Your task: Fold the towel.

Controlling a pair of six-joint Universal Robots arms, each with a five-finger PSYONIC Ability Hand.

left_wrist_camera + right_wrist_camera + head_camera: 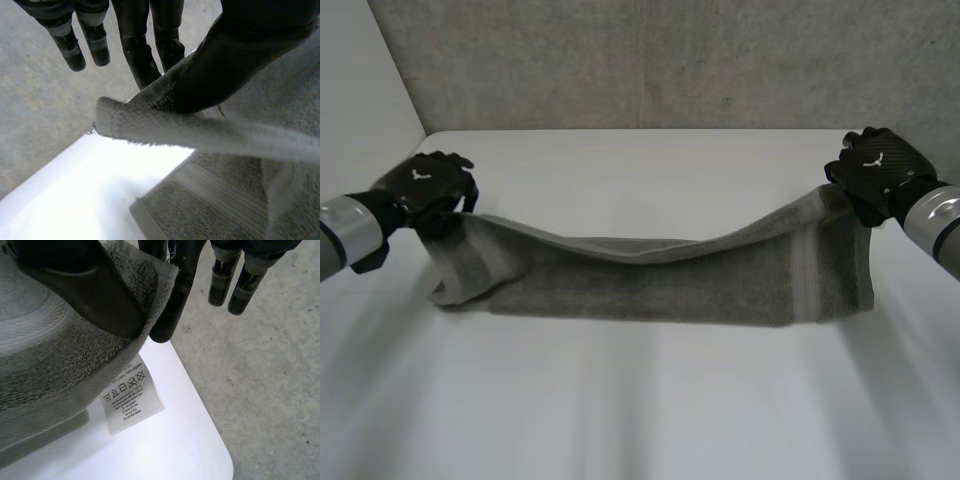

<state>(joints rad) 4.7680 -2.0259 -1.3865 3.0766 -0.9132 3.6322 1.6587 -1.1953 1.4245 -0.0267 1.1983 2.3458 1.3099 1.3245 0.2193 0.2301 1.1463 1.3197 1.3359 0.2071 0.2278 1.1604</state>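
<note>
A grey towel (670,275) hangs stretched between my two hands above the white table (640,400), sagging in the middle with its lower edge on the table. My left hand (428,188) pinches the towel's left upper corner (130,122) between thumb and fingers. On the other side my right hand (876,170) pinches the right upper corner (145,285) the same way. A white care label (131,399) dangles from the towel below my right thumb.
A grey wall (670,60) rises behind the table's far edge. In the right wrist view the table's rounded corner (220,460) lies close below my hand, with the grey wall (265,380) beyond it.
</note>
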